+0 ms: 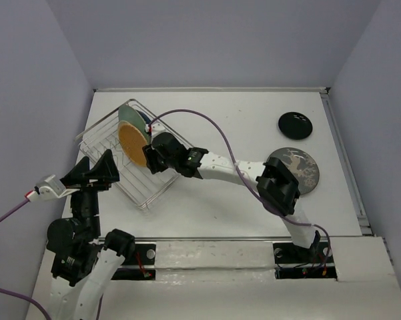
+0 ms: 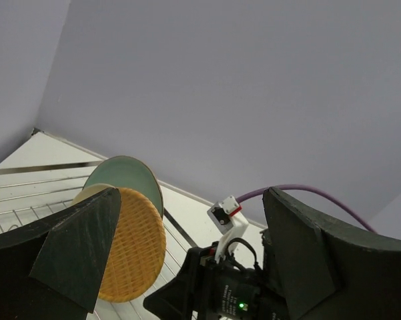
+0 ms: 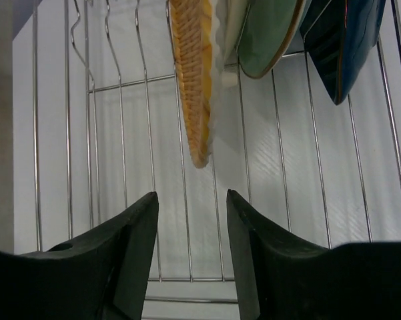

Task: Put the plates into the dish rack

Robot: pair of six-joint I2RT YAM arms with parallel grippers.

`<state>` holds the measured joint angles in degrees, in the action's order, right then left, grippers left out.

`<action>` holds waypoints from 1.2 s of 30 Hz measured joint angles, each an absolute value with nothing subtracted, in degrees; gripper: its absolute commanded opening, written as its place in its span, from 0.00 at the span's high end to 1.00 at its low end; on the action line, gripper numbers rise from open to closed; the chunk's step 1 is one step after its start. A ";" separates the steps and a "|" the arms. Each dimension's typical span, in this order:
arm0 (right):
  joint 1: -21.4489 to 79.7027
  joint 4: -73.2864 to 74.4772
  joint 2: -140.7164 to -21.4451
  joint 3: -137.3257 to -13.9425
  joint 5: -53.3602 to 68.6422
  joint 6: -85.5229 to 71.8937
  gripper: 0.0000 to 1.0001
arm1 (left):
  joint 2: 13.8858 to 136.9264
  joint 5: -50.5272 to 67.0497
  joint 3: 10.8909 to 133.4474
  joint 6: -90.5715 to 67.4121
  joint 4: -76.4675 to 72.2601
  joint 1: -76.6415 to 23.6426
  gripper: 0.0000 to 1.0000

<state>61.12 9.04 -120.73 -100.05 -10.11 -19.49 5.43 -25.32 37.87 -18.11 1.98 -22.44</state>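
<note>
The silver wire dish rack (image 1: 139,192) stands at the left. Upright in it are the orange plate (image 1: 131,143), the pale teal plate (image 1: 129,116) and a sliver of the dark blue plate (image 1: 149,125). In the right wrist view the orange plate (image 3: 192,80), cream plate (image 3: 222,47), teal plate (image 3: 270,33) and dark blue plate (image 3: 343,47) stand side by side. My right gripper (image 3: 192,200) is open and empty just below the orange plate's rim. My left gripper (image 2: 190,200) is open and empty beside the rack. The grey deer plate (image 1: 301,167) and the black plate (image 1: 295,125) lie flat on the table.
The right arm (image 1: 227,170) stretches across the table middle from its base to the rack. A purple cable (image 1: 213,127) arcs above it. The left gripper (image 1: 97,170) hovers at the rack's near left side. White walls enclose the table.
</note>
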 measured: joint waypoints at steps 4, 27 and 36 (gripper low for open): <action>60.34 11.84 -125.08 -105.97 -10.28 -19.14 0.68 | 5.43 -25.32 37.87 -18.11 1.98 -22.44 0.01; 59.70 15.90 -139.61 -133.21 -17.41 -18.59 0.68 | 5.43 -25.32 37.87 -18.11 1.98 -22.44 0.01; 59.44 11.86 -141.23 -136.00 -18.92 -19.90 0.28 | 5.43 -25.32 37.87 -18.11 1.98 -22.46 0.01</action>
